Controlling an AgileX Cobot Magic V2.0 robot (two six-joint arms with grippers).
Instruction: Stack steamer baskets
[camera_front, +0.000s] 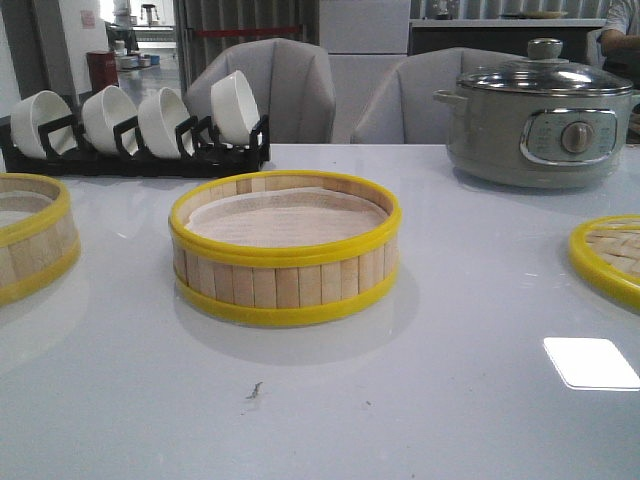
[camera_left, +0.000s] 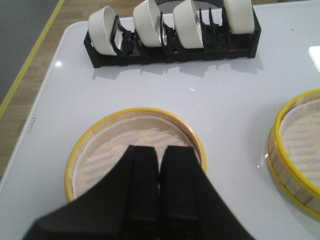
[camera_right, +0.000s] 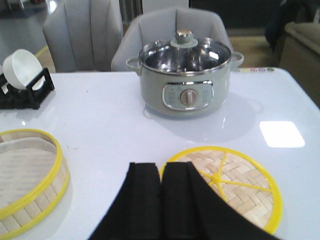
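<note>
One steamer basket (camera_front: 285, 265) stands in the middle of the white table, with pale slats, yellow bands and a whitish lining; it also shows at the edge of both wrist views (camera_left: 295, 150) (camera_right: 25, 170). A second steamer basket (camera_front: 30, 235) sits at the table's left edge. My left gripper (camera_left: 160, 150) hangs shut and empty above that left basket (camera_left: 110, 145). My right gripper (camera_right: 161, 166) is shut and empty, above bare table beside a flat woven lid (camera_right: 235, 180). Neither gripper shows in the front view.
The yellow-rimmed woven lid (camera_front: 612, 255) lies at the right edge. A grey electric pot (camera_front: 540, 120) with a glass lid stands at the back right. A black rack of white bowls (camera_front: 140, 125) lines the back left. Grey chairs stand behind the table.
</note>
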